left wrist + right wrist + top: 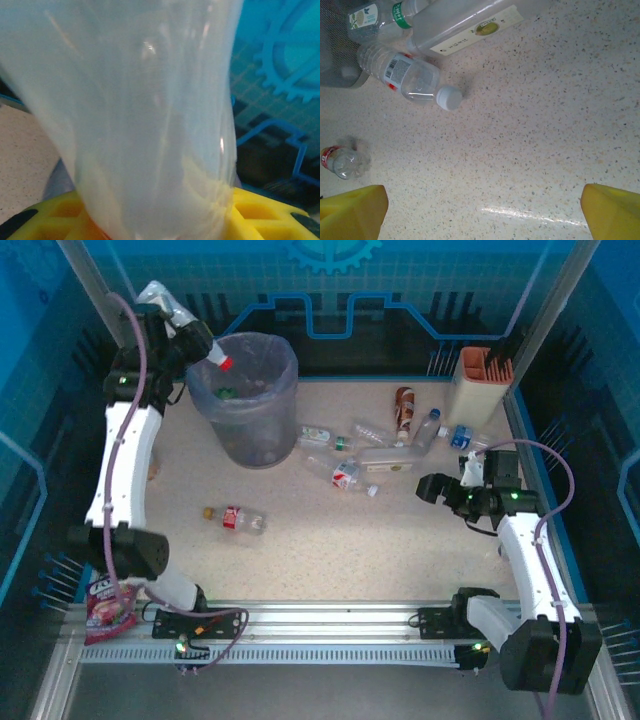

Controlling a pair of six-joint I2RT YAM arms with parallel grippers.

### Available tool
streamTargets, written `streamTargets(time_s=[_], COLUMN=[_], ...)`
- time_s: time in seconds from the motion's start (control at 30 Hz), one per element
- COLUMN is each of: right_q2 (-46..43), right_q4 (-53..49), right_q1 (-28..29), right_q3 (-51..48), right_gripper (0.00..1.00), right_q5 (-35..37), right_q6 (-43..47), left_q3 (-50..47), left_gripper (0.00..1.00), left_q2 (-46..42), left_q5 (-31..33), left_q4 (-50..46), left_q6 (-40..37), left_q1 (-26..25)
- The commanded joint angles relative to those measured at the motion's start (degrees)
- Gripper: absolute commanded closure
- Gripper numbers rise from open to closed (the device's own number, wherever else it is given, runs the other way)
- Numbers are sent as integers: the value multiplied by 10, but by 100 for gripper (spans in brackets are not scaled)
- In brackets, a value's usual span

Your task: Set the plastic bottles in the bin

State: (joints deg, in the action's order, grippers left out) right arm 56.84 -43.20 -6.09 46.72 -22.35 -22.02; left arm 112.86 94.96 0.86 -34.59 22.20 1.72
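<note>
Clamping a clear plastic bottle (150, 120) narrowly across its body, the left gripper (183, 330) hangs at the left rim of the bin (255, 435). Smooth, glossy wall rises between its yellow fingers (265, 215). The bottle's long axis slants down to the right, with its red cap (226, 362) lowest, over the bin's translucent liner (205, 390). The right gripper (480, 212) stands wide above the speckled table (545, 125), well short of a ribbed bottle (412, 80) lying on its side, white cap toward the jaws.
</note>
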Motion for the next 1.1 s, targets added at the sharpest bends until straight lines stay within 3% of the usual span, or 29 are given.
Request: streamTargets(time_s=[0.0,0.1,0.3,0.6,0.83,1.0,1.07], right_q2=[-8,-10,6,6,8,1,0], right_q4=[-20,-17,-16,-10,-15,-13,-13], right_q1=[-9,-9,-9,-9,-9,-9,-9], right_q3=[-8,-12,-7,-14,-4,-13,-15], right_gripper=[0,0,0,0,0,0,0], right_q5=[6,8,4,2,-1,-2,-2], right_q6=[1,-1,5,4,6,4,4], left_q3=[100,121,60,-26,-41,-38,-33], left_gripper=[54,55,54,50,34,3,1], left_q2=[67,107,121,145,167,165,163], left_q5=[-76,-50,-28,3,-8,-10,-11], left_q4=[-107,-177,-185,-178,-172,-170,-170], left_q6=[-89,-150,-215,-234,-239,-239,-239], left_q1=[-6,-25,-58,-78,-77,-78,-78])
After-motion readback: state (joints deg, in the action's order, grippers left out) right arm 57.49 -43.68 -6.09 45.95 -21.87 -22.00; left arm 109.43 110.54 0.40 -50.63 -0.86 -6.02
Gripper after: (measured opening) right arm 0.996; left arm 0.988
